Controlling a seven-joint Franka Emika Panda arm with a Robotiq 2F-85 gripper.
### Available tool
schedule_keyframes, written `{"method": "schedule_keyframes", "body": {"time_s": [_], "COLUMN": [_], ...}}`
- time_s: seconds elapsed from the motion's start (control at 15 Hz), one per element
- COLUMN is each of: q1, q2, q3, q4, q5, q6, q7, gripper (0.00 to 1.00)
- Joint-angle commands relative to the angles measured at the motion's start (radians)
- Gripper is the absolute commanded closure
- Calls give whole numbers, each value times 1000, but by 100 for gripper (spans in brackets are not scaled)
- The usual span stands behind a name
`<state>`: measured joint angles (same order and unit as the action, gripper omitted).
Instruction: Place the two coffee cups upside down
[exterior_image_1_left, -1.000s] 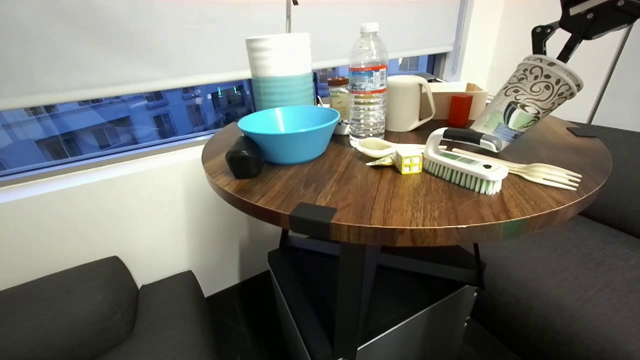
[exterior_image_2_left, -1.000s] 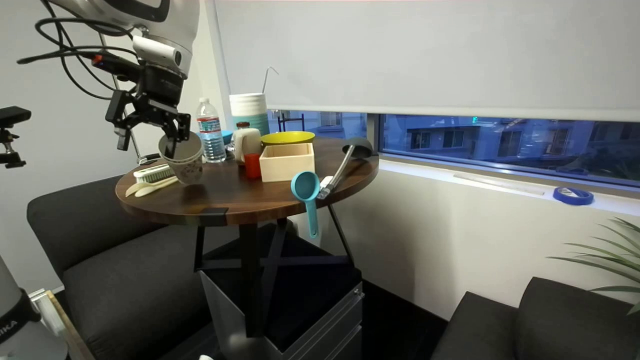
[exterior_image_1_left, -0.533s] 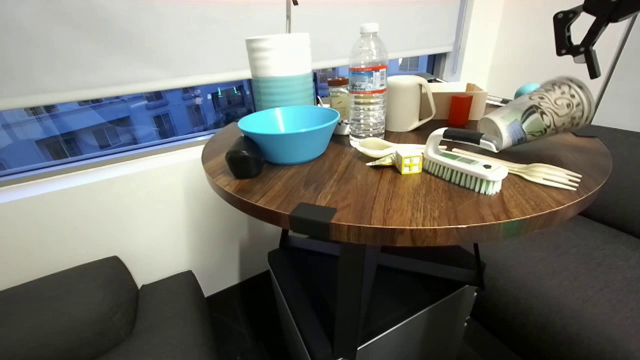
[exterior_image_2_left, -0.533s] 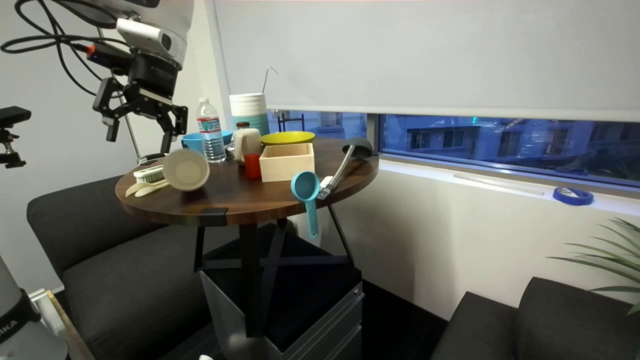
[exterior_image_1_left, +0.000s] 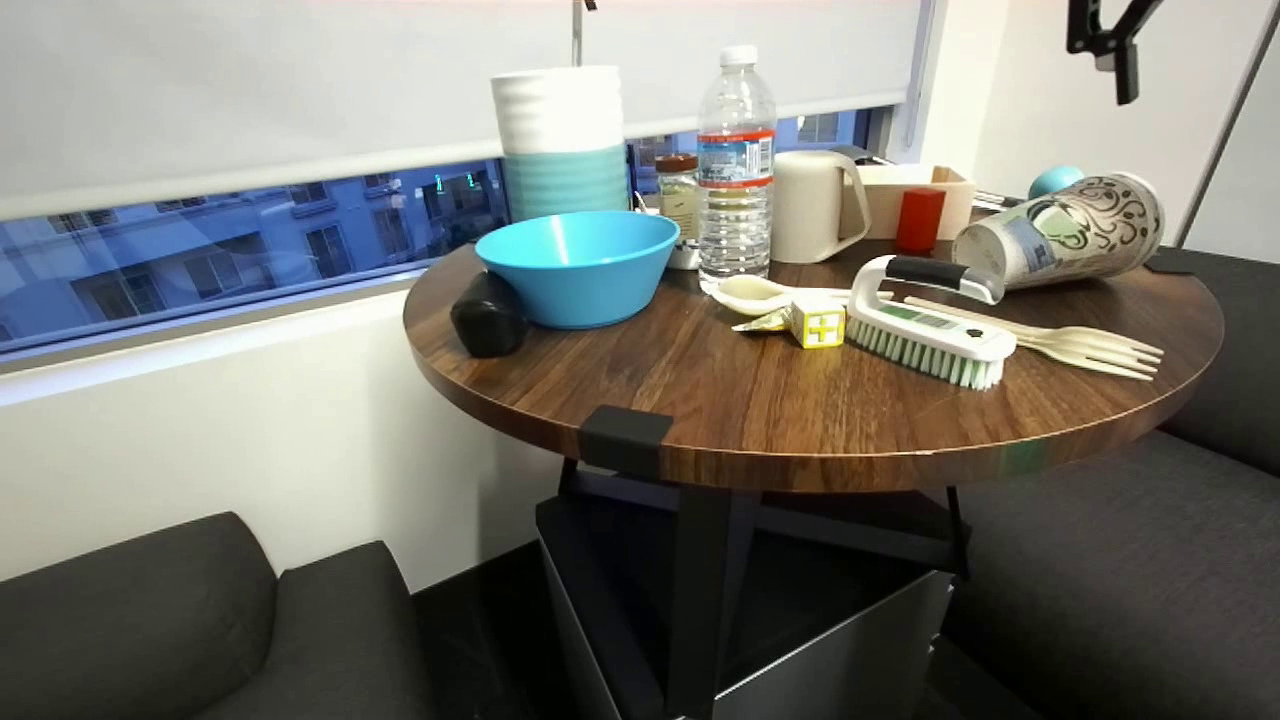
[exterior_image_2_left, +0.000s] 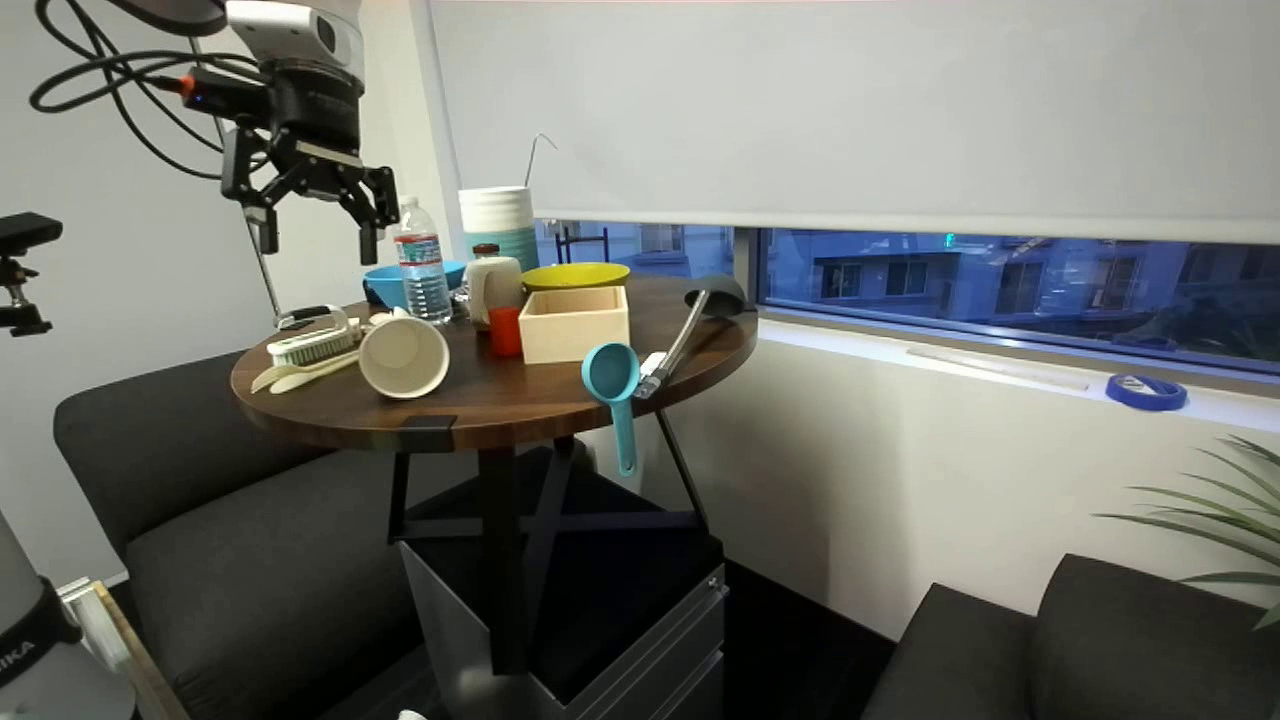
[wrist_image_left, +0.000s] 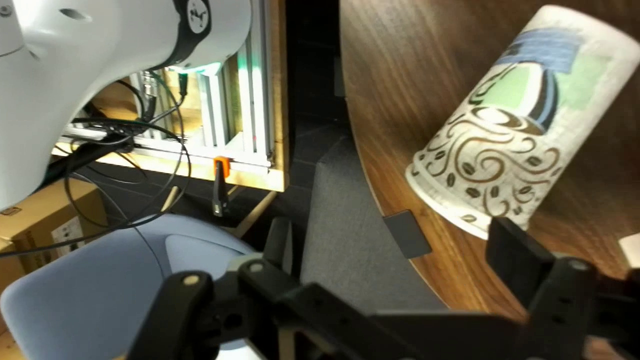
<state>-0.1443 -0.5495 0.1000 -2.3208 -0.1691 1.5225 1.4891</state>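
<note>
One coffee cup (exterior_image_1_left: 1075, 230), whitish with a swirly brown and green print, lies on its side on the table. In an exterior view its open mouth (exterior_image_2_left: 405, 358) faces the camera. In the wrist view the cup (wrist_image_left: 510, 120) lies with its rim toward the jaws. I see no separate second cup; I cannot tell whether one is nested inside. My gripper (exterior_image_2_left: 318, 250) is open and empty, well above the cup. In the wrist view the right fingertip overlaps the rim, with the jaws (wrist_image_left: 395, 245) wide apart. Only one fingertip (exterior_image_1_left: 1125, 75) shows fully in the exterior view with the blue bowl.
A brush (exterior_image_1_left: 935, 325) and pale forks (exterior_image_1_left: 1080, 345) lie close to the cup. A water bottle (exterior_image_1_left: 738, 180), blue bowl (exterior_image_1_left: 580, 270), beige mug (exterior_image_1_left: 805, 205), red block (exterior_image_2_left: 505, 332) and wooden box (exterior_image_2_left: 575, 330) stand nearby. The round table's edge (wrist_image_left: 372, 185) is near the cup's rim.
A second ago the cup stood tilted with a finger at its mouth. It has come off the finger and tipped onto its side. The gripper has risen away from it.
</note>
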Motion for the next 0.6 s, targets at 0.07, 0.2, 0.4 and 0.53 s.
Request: {"method": "schedule_keyframes", "body": {"time_s": [0.07,0.2,0.4,0.53], "q1": [13,11,0,6], "q2": [3,3,40,62], "q3": [-3,-9,-21,-31], "q4": [1,-2,4,7], "q5": [-2,-2,47,116], "q6": [3,3,35,80], "q7": [3,2,55,95], "gripper": [0,0,0,0]}}
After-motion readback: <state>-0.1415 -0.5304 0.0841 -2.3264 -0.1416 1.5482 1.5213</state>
